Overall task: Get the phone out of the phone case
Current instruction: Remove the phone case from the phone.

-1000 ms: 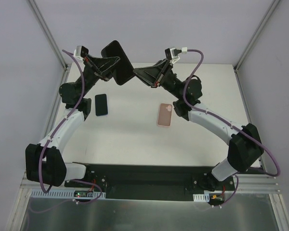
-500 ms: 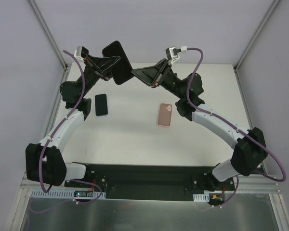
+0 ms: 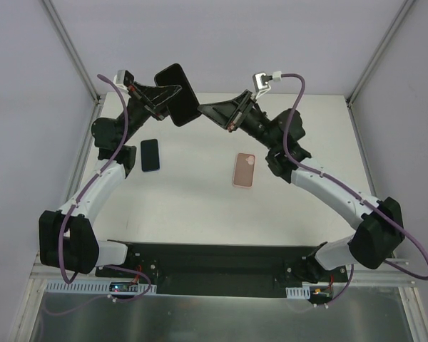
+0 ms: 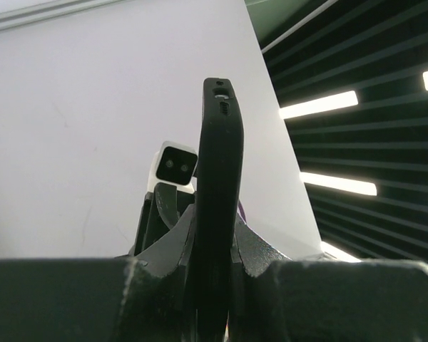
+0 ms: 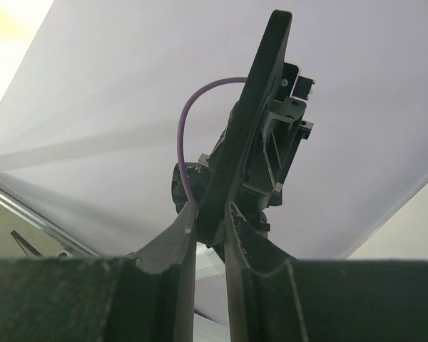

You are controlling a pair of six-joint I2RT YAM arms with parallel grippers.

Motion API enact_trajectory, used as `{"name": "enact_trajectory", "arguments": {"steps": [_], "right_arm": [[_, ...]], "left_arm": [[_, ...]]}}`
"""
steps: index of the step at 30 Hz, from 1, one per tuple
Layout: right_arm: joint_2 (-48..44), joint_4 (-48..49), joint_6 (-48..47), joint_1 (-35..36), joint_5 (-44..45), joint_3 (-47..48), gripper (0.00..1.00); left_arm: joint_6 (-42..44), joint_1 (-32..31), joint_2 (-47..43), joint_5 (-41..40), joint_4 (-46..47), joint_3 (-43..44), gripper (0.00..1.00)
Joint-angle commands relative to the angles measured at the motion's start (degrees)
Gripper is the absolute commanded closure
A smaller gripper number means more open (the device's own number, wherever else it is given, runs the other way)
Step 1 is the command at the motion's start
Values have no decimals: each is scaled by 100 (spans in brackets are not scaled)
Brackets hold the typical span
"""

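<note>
A raised black phone (image 3: 184, 96) hangs tilted in the air over the table's far side. My left gripper (image 3: 170, 95) is shut on it from the left. In the left wrist view it stands edge-on (image 4: 220, 164) between the jaws of my left gripper (image 4: 215, 231), its matte rim showing small cut-outs. My right gripper (image 3: 202, 110) has its tips closed on the lower right corner. In the right wrist view that corner (image 5: 260, 100) sits between the tips of my right gripper (image 5: 210, 214). On the table lie a second slim black phone (image 3: 150, 154) and the salmon-pink phone case (image 3: 244, 169), both untouched.
The white table (image 3: 200, 199) is boxed in by pale walls and metal corner posts (image 3: 75, 50). A black base plate (image 3: 214, 267) with both arm bases runs along the near edge.
The right arm's elbow has swung outward to the right and its wrist has shifted slightly right. The right jaws have narrowed a little. The left gripper and the raised phone have barely moved.
</note>
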Motion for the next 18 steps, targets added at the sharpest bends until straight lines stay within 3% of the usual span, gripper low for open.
{"name": "enact_trajectory", "arguments": {"steps": [1, 4, 11, 18], "right_arm": [[695, -364, 56, -192, -457, -796, 99], [1002, 939, 997, -271, -792, -964, 99], [1582, 2726, 2263, -263, -1091, -797, 99], [2101, 3115, 2721, -219, -1109, -613, 98]], "left_arm": [[-1344, -251, -366, -81, 3111, 611, 100], [-1370, -251, -331, -90, 3163, 593, 100], [-1546, -251, -225, -160, 3330, 585, 100], [-1599, -251, -243, -160, 3313, 813, 100]]}}
